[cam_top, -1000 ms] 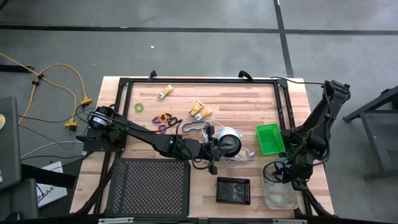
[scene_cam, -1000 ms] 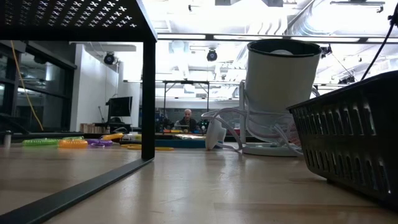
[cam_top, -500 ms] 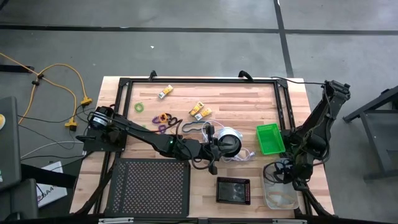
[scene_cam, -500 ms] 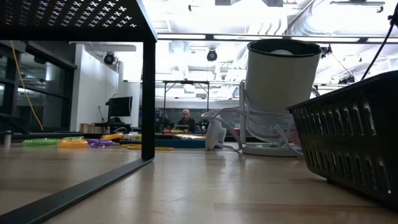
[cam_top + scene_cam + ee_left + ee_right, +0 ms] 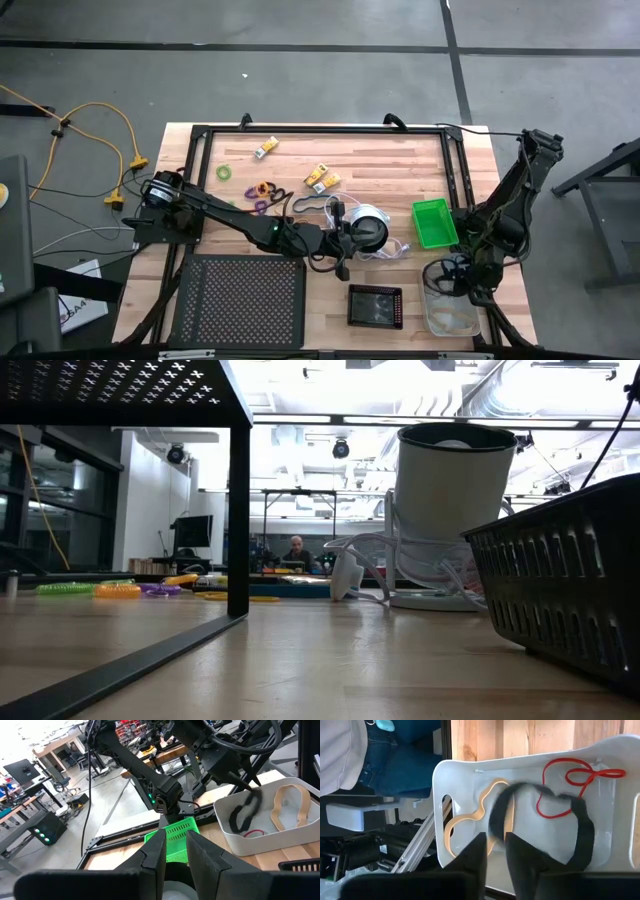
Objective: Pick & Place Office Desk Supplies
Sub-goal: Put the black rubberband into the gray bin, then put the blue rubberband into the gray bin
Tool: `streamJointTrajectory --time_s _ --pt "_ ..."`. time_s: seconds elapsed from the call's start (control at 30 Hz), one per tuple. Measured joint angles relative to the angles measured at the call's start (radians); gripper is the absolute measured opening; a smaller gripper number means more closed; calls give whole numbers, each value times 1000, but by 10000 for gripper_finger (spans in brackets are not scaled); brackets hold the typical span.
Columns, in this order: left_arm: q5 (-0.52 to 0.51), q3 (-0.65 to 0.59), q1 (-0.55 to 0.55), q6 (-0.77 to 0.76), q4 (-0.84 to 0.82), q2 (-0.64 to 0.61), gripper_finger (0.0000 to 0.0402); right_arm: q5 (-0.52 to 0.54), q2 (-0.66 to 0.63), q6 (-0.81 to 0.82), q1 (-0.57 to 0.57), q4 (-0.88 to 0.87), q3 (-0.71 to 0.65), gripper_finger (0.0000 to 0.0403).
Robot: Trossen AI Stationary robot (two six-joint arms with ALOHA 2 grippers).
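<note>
**Right arm let go over the clear tray**

My right gripper (image 5: 452, 280) hung over the clear tray (image 5: 450, 322) at about five o'clock on the table (image 5: 400, 150). A second earlier it had been clamped shut. Now its fingers (image 5: 475, 857) stood a little apart with nothing between them.

The dark band (image 5: 581, 832) showed as a smear inside the tray's walls. I took that to mean it had just been dropped and was falling. Whether it had landed yet, I could not tell. A red loop (image 5: 560, 795) and a tan band (image 5: 451, 840) already lay on the tray floor.

I judged that piece as good as delivered, so the right arm was free to fetch the next one.

A good deal was left. Yellow-and-white packs (image 5: 265, 148), a green loop (image 5: 225, 172) and purple loops (image 5: 265, 203) were all out around ten to eleven o'clock, well apart from the tray.

My left gripper (image 5: 345, 245) had not moved. It sat near the table's centre, against the round white-and-black object (image 5: 368, 228). Whether it held anything I could not tell.
</note>
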Motion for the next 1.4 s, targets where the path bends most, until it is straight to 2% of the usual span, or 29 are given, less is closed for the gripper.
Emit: streamJointTrajectory --time_s 0.17,0.3,0.63,0.77,0.9,1.0,1.23,1.4 --pt "0 0 0 0 0 0 70 4 0 0 0 0 0 105" --pt "0 0 0 0 0 0 70 4 0 0 0 3 0 121" --pt "0 0 0 -17 0 0 70 14 0 0 0 41 0 117" --pt "0 0 0 -32 -1 0 70 115 0 -25 -8 57 0 117" --pt "0 0 0 -33 -1 0 70 251 0 -90 -68 90 0 117" --pt "0 0 0 -34 -1 0 70 312 -3 -175 -137 118 0 115" --pt "-23 0 0 -34 -1 0 70 383 -16 -301 -302 113 0 108" --pt "-135 0 -14 -16 -1 0 70 398 -26 -368 -438 101 0 107"
